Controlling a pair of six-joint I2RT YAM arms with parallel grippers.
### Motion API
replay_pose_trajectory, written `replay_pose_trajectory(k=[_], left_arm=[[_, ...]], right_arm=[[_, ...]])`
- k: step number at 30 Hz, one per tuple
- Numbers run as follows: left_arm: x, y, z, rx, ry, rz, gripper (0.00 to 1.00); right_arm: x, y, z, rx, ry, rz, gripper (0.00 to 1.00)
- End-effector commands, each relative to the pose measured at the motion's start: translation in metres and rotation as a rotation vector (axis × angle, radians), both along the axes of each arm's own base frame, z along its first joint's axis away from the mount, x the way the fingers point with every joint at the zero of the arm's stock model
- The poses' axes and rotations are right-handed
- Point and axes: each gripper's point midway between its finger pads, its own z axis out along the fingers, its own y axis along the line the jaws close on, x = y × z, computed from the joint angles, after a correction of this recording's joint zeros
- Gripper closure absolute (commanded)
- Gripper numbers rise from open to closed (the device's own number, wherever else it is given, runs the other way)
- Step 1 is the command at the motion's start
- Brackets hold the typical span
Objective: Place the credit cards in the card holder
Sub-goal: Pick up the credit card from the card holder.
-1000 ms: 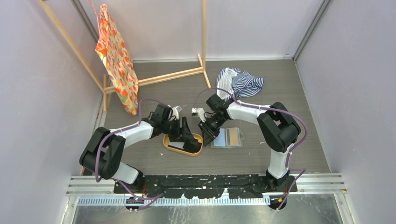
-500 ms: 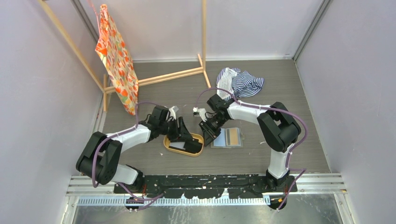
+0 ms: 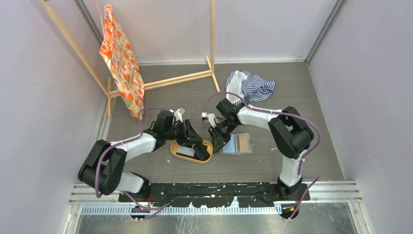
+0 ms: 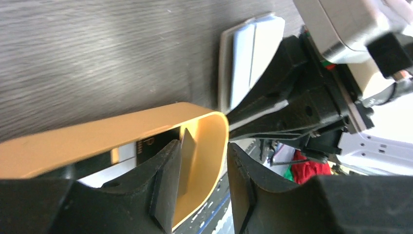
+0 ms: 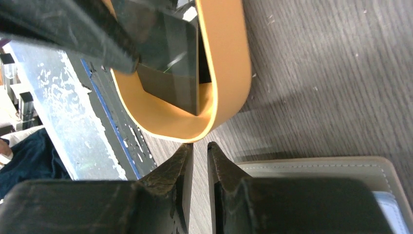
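Observation:
The orange oval tray [image 3: 181, 145] holds a white card [image 3: 185, 152] and a black card [image 5: 170, 58] that is tipped up on edge against the tray's end wall. My left gripper [image 3: 198, 141] is open at that end of the tray [image 4: 122, 131], both fingers above the tray, over the dark card [image 4: 187, 156]. The card holder [image 3: 229, 145] lies open to the right with an orange-tan card [image 3: 241, 143] on it. My right gripper [image 3: 217, 141] is shut and empty, low between the tray [image 5: 226, 73] and the holder [image 5: 316, 168].
A striped cloth [image 3: 251, 85] lies at the back right. A wooden frame [image 3: 195, 75] stands at the back, with a patterned orange bag [image 3: 122, 63] hanging on its left. Walls close both sides.
My left arm has risen a little, and its gripper has shifted slightly toward the back. The right arm has not moved.

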Motion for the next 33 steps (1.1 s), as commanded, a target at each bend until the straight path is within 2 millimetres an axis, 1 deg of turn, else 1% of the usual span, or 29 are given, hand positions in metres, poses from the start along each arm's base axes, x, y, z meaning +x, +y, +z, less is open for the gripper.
replay_pose_trajectory(k=[1,9,13,15,18,25,30,33], left_arm=[[-0.021,-0.018,0.020,-0.134,0.031,-0.091,0.60],[-0.026,-0.020,0.022,-0.175,0.047,-0.096,0.63],[-0.031,-0.017,0.021,-0.169,0.054,-0.102,0.63],[-0.034,-0.016,0.021,-0.161,0.055,-0.105,0.63],[-0.035,-0.013,0.021,-0.150,0.050,-0.102,0.64],[-0.039,-0.012,0.023,-0.151,0.043,-0.115,0.64],[-0.046,-0.008,0.023,-0.120,0.039,-0.151,0.60],[-0.050,-0.006,0.022,-0.103,0.045,-0.171,0.60]], right_arm=[[0.021,0.019,0.013,0.093,-0.097,-0.005,0.78],[0.022,0.019,0.013,0.094,-0.097,-0.008,0.78],[0.023,0.019,0.015,0.098,-0.099,-0.010,0.78],[0.023,0.019,0.017,0.108,-0.096,-0.011,0.78],[0.026,0.019,0.027,0.143,-0.093,-0.019,0.77],[0.034,0.015,0.043,0.196,-0.091,-0.041,0.73],[0.035,0.013,0.048,0.216,-0.083,-0.047,0.72],[0.035,0.014,0.048,0.220,-0.077,-0.046,0.72]])
